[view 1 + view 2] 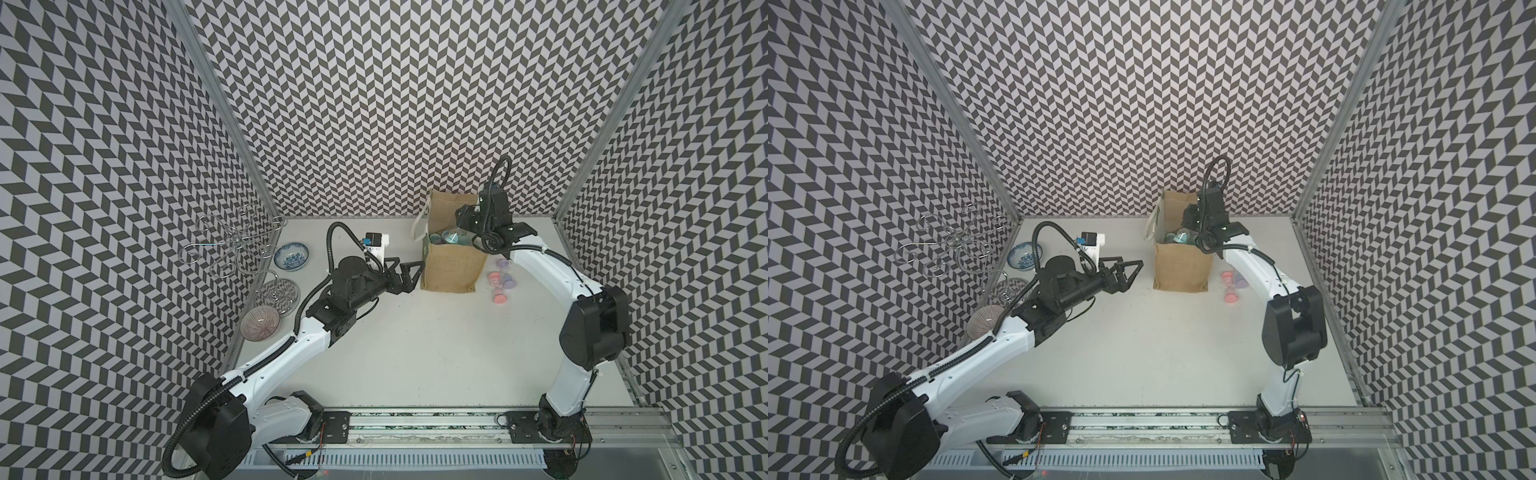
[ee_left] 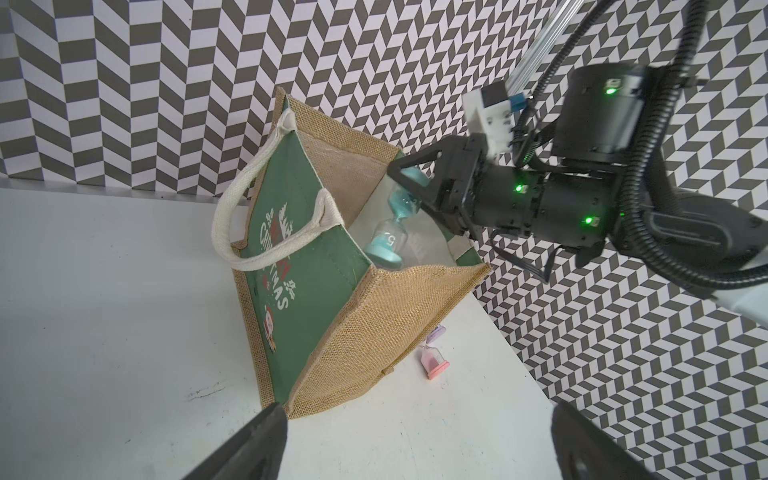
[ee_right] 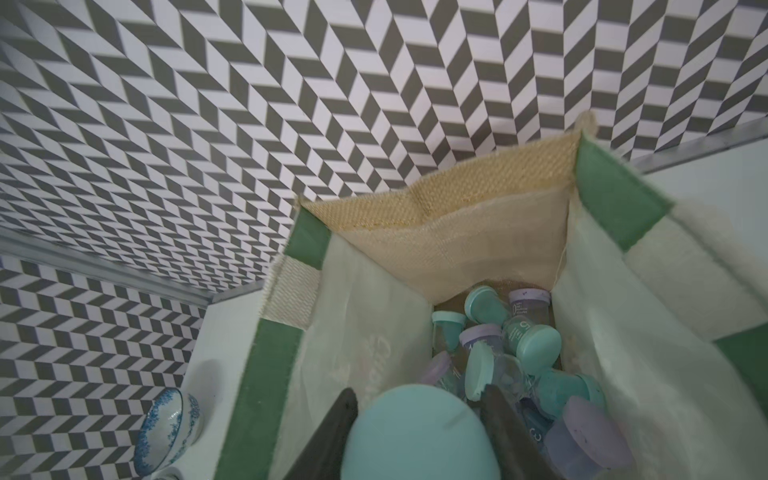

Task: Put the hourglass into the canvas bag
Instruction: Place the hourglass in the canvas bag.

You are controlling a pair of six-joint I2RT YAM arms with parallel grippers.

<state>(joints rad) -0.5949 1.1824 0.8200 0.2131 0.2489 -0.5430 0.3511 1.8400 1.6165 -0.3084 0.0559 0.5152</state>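
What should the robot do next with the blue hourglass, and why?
Probably open the right end effector: it holds the teal hourglass hanging inside the canvas bag's open mouth, above other hourglasses already lying inside, so it should drop in.

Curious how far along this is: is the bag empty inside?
No, the right wrist view shows several teal and purple hourglasses piled at the bottom of the bag.
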